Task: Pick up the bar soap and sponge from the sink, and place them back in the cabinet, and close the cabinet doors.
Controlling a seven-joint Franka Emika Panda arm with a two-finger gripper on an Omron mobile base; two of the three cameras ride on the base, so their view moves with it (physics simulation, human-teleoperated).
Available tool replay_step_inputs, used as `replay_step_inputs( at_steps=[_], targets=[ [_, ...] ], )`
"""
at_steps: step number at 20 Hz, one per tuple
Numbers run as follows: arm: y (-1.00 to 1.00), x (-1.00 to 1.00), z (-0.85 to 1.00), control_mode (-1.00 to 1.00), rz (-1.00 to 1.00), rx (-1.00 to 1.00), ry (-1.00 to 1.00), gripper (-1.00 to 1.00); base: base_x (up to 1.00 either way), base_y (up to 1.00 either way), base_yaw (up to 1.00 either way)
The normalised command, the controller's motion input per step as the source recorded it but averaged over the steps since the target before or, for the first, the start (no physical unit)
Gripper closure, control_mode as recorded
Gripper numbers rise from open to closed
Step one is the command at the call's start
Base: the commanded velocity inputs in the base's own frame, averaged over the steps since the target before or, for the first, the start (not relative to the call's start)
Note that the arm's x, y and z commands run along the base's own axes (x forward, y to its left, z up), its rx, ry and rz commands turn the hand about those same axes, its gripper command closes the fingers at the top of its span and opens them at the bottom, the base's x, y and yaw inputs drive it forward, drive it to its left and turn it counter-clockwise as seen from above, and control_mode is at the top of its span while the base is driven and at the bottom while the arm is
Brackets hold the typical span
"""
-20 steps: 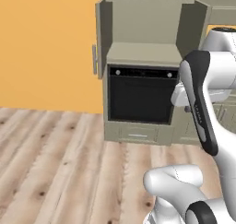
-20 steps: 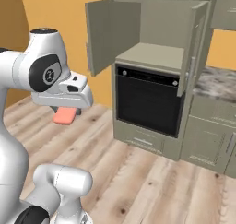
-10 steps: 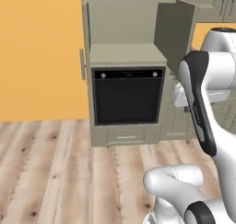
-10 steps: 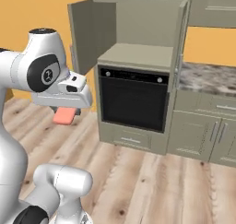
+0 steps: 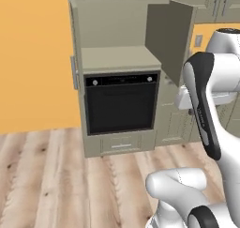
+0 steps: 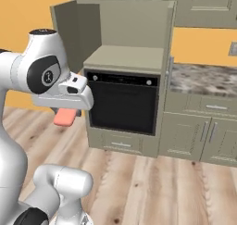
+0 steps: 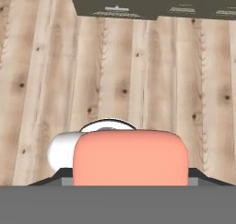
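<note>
The gripper [image 6: 65, 114] is clamped on the bar soap [image 6: 64, 117], which hangs under the white hand in the right base view, out over the floor and in front of the cabinet. In the hand view the bar soap [image 7: 131, 157] sits across the bottom between the finger tips: a smooth, matte salmon-pink block with softly rounded corners and a flat top face, wider than it is tall.

Beneath it lies the floor [image 7: 138, 71], pale wooden planks with long grain lines and small dark knots. At the top edge of the hand view runs the olive-grey base of the cabinet, with a drawer front and a thin steel handle.

Ahead stands the cabinet [image 5: 115, 30], a tall olive-grey cupboard with flat, matte sides. Both cabinet doors [image 5: 168, 37] are swung wide; the one on the right in the left base view shows its plain inner face, the other shows edge-on with a vertical steel bar handle. Inside is a bare beige shelf [image 6: 127, 57] with a square front edge. Directly below the shelf is the oven [image 5: 121, 102], a glossy black front with small round knobs along its top strip, and a shallow drawer [image 5: 122, 143] under it.

To the right in the right base view runs a speckled grey stone worktop [image 6: 203, 78] over shorter olive-grey doors with steel handles. The wall [image 5: 33, 58] behind is plain orange.
</note>
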Motion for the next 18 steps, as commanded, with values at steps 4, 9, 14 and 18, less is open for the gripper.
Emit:
replay_step_inputs(
  at_steps=[4, 9, 14, 18],
  targets=[
    [0.0, 0.0, 0.0, 1.0, 0.0, 0.0, 0.0, 1.0, 0.54, 0.17, -0.04],
    [0.0, 0.0, 0.0, 1.0, 0.0, 0.0, 0.0, 1.0, 0.51, 0.05, -0.08],
    [0.0, 0.0, 0.0, 1.0, 0.0, 0.0, 0.0, 1.0, 0.39, 0.0, -0.14],
    [0.0, 0.0, 0.0, 1.0, 0.0, 0.0, 0.0, 1.0, 0.27, 0.02, -0.19]
  ],
)
